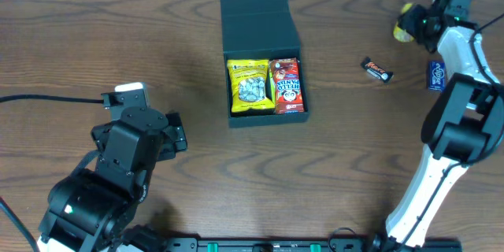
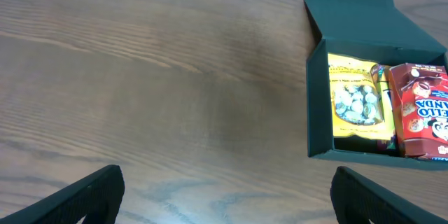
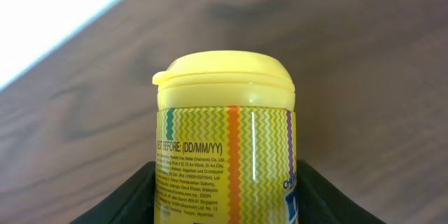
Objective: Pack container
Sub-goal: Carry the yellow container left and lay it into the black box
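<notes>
Two packs [image 1: 250,87] are seen in the box [image 1: 256,20]; a tub [image 3: 227,84] is clamped by the right claw [image 3: 227,178]; the left claw [image 2: 227,182] is spread wide, empty.

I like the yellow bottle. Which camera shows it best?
The right wrist view: the yellow bottle fills it, lid and label clear. Overhead shows it only as a small yellow blob, far right. The left wrist view misses it.
</notes>
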You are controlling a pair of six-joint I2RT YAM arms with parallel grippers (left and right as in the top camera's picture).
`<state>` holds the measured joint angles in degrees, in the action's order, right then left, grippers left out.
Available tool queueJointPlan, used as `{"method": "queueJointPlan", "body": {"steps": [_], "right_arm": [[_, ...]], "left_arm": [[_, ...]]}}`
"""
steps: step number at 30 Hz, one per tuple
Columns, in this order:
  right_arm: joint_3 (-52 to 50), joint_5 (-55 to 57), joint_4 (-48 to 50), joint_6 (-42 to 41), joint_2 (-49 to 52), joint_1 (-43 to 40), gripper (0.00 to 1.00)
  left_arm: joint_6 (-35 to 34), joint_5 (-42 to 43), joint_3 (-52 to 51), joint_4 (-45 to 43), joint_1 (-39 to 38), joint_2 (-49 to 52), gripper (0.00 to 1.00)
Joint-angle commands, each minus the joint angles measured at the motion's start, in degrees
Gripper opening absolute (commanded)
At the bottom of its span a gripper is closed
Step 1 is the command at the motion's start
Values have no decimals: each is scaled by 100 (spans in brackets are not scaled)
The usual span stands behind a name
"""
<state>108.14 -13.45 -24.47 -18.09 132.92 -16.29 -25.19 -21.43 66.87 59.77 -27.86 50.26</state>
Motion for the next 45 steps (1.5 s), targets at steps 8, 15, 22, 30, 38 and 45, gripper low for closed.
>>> {"method": "queueJointPlan", "body": {"steps": [8, 15, 22, 30, 38, 45], "right_arm": [[90, -953, -468, 1327, -1703, 1165, 1], [90, -1102, -929, 2094, -2035, 2411, 1], [87, -1071, -1416, 4166, -2031, 3683, 1], [79, -728, -2155, 6308, -1928, 4358, 1], [59, -732, -2229, 6806, -1429, 4306, 1], [59, -468, -2293, 7112, -890, 4295, 1]], "left_arm": [[79, -103, 48, 4, 15, -4, 95], [79, -103, 48, 2, 15, -4, 95], [79, -103, 48, 4, 15, -4, 95], [79, -103, 48, 4, 15, -4, 95], [79, -103, 48, 4, 15, -4, 95], [79, -103, 48, 4, 15, -4, 95]]}}
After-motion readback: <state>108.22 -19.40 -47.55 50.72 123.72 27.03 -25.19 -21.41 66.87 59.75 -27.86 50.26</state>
